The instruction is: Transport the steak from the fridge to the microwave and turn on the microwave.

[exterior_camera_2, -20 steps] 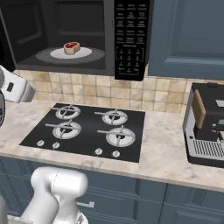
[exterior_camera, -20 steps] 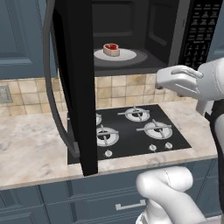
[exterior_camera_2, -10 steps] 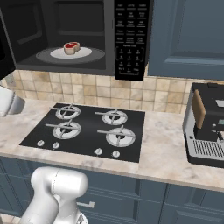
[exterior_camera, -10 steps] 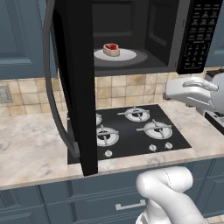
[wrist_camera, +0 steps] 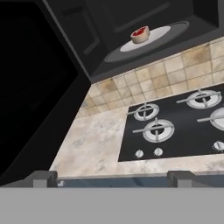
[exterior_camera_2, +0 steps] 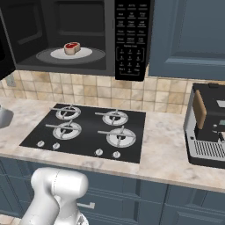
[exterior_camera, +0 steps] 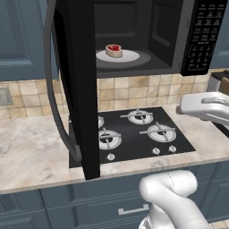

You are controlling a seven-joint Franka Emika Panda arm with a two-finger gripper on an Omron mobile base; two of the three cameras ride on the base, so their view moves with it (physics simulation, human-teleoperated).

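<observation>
Above the stove (exterior_camera: 134, 134), the steak (exterior_camera: 114, 50) lies plated inside the open microwave (exterior_camera_2: 79, 35); the gripper (wrist_camera: 111, 177), fingers spread and empty, has been withdrawn rightward, so the door must be shut next.

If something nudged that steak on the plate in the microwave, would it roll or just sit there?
Probably just sit or slide. The steak looks like a low, flat-bottomed slab lying on the white plate, so rolling seems unlikely. The plate looks smooth, so a push might slide it. Being raw meat, it would likely give somewhat when squeezed.
</observation>
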